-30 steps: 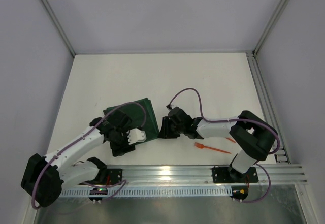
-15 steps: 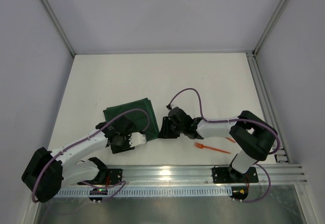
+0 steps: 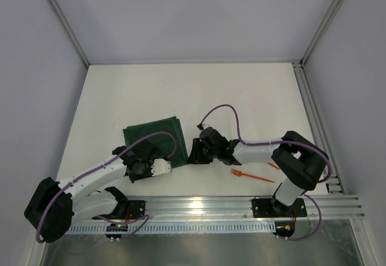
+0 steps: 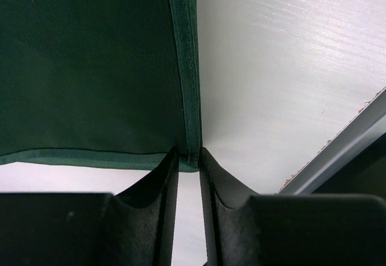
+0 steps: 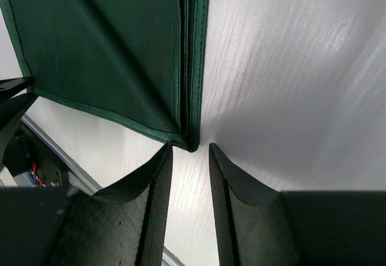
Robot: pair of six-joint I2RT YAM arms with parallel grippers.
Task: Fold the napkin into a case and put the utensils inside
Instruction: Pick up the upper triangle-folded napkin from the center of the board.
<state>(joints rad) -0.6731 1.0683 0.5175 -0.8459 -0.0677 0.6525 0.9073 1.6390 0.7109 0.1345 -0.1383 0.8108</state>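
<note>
The dark green napkin (image 3: 154, 134) lies folded flat on the tabletop (image 3: 181, 91). The thin orange fork (image 3: 249, 175) lies well off to its right, another orange piece (image 3: 272, 165) near it.

Dark green napkin (image 3: 154, 134) flat on the white table (image 3: 241, 97); orange fork (image 3: 252, 175) well apart, to its right

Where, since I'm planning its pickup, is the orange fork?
In the top view, the orange fork lies on the table's right half, between the right arm's forearm and the front rail, right of the right claw.
</note>
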